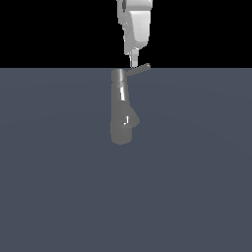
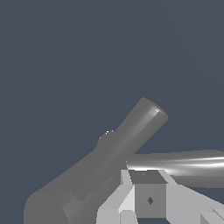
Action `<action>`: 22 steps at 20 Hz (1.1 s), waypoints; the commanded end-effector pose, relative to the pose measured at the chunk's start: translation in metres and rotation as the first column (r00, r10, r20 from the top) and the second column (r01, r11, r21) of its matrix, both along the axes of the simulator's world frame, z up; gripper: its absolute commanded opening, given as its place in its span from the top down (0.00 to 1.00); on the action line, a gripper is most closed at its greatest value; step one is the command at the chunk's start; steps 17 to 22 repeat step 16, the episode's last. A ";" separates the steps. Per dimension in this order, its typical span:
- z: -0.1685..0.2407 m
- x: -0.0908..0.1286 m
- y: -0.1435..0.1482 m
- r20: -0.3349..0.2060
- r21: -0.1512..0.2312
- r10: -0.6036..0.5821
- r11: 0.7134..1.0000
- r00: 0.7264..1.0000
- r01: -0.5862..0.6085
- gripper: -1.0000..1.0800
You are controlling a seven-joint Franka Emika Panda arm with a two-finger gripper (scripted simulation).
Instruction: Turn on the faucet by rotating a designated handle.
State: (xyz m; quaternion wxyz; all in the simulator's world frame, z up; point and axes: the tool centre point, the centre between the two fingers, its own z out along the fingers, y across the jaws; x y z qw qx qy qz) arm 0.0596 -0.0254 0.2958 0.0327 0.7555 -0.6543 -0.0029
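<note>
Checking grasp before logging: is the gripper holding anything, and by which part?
Nothing is clearly held. The gripper sits right beside the handle near the faucet top; contact cannot be told.

grey faucet [image 2: 109, 170], handle [image 2: 183, 165], gripper [image 2: 144, 199] close

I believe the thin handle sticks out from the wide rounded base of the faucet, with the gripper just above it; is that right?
Not quite. In the exterior view the handle sticks out from the faucet's narrow top end, not its wide base. The gripper is indeed just above it.
</note>
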 end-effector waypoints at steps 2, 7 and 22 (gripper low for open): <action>-0.009 0.008 -0.021 -0.005 -0.006 -0.020 1.000 1.000 0.020 1.00; -0.014 0.018 -0.035 -0.006 -0.008 -0.027 1.000 1.000 0.026 1.00; -0.022 0.033 -0.056 -0.008 -0.011 -0.037 0.999 0.999 0.036 1.00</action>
